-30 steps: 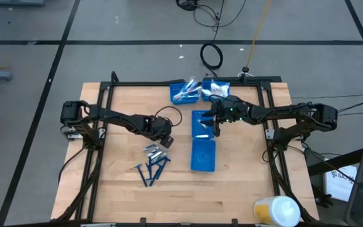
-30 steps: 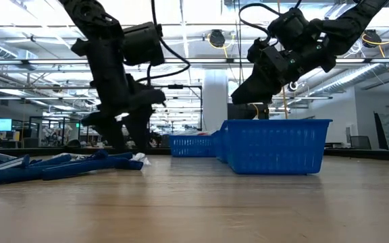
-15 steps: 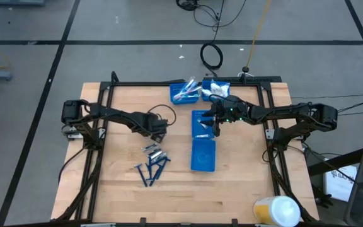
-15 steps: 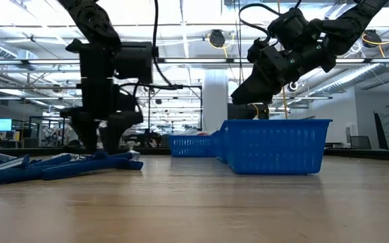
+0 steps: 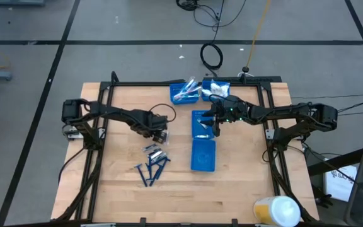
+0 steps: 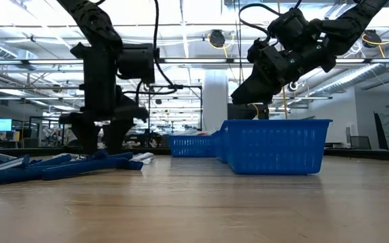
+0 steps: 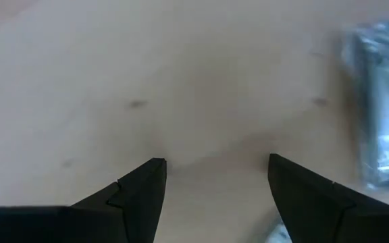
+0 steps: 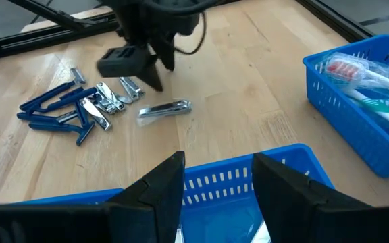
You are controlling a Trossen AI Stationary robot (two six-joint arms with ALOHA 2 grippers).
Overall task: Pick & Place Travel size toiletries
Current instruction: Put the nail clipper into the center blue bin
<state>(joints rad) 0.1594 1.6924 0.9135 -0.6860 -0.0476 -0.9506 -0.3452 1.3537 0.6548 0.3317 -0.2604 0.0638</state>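
Note:
Dark blue razors (image 5: 151, 169) (image 8: 49, 111) lie in a loose heap on the wooden table, with short silvery pieces (image 5: 155, 151) (image 8: 108, 98) just beyond them. One silvery piece (image 8: 164, 108) (image 7: 377, 135) lies apart on the wood. My left gripper (image 5: 160, 135) (image 7: 215, 169) points down, open, low over bare wood beside that piece. My right gripper (image 5: 217, 129) (image 8: 216, 169) hangs open above the farther of two blue bins standing end to end, nothing between its fingers.
Two more blue bins (image 5: 184, 93) (image 5: 214, 88) stand at the table's far edge; one (image 8: 363, 74) holds toothbrushes. Black frame rails (image 5: 99, 120) run along both sides. A white and yellow object (image 5: 276, 209) sits at the near right corner. Bare wood lies left of the razors.
My left gripper has shifted a little toward the table's left edge and tipped from a slant until it points straight down, staying open. My right gripper has kept still.

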